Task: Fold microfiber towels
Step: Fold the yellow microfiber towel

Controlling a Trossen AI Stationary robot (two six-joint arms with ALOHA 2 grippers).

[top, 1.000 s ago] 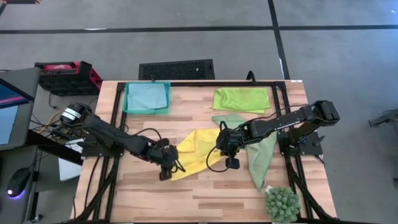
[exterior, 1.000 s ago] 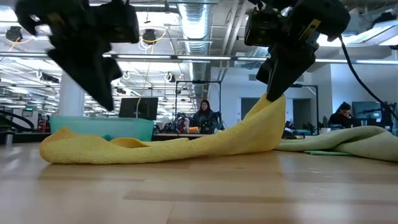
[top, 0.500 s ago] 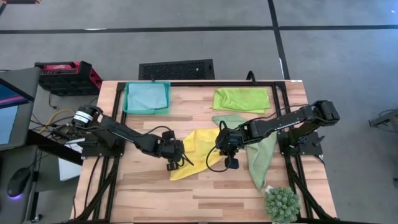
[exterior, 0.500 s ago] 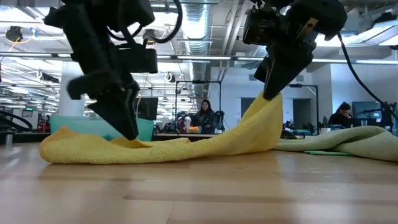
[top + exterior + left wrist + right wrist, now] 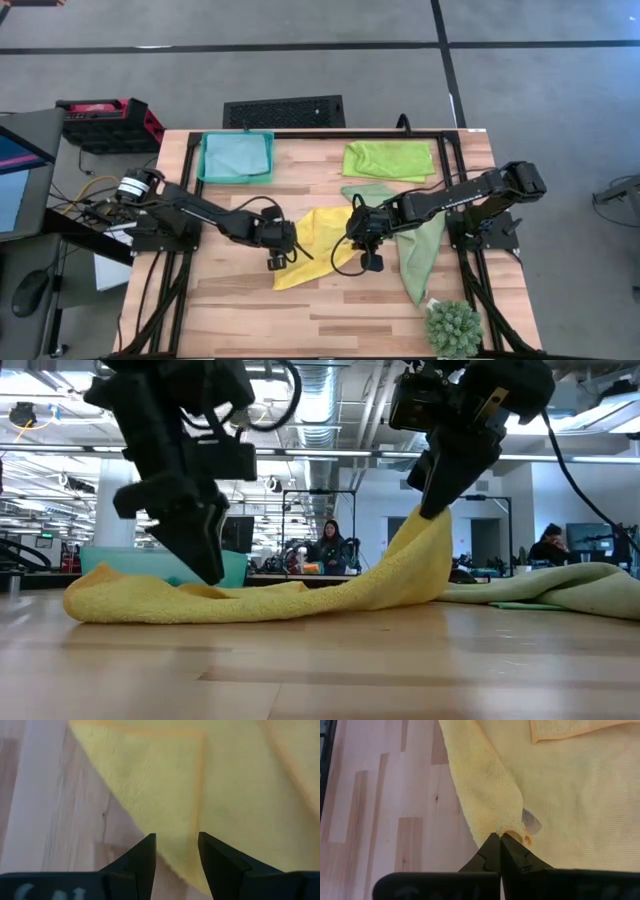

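- The yellow towel (image 5: 318, 243) lies mid-table on the wooden table (image 5: 330, 310), partly doubled over; in the low view one side is lifted off the wood and the rest trails flat
- The right gripper (image 5: 501, 840) has its fingers pinched together on a bunched fold of the yellow towel and holds that part raised
- The left gripper (image 5: 176, 839) is down at the opposite edge of the same towel, fingers parted, with the hemmed edge between them and nothing clamped yet
- The sage green towel (image 5: 420, 250) lies crumpled beside the right arm; the light blue towel (image 5: 236, 157) and the lime green towel (image 5: 390, 159) rest folded at the far side of the table
- Handling, as judged: the cloth is light, soft and limp, so it sags between hold points and drags on the wood
- Recommended hold: pinch at a corner or along the stitched hem, taking a single layer; a grip on a bunched fold risks slipping or lifting two layers
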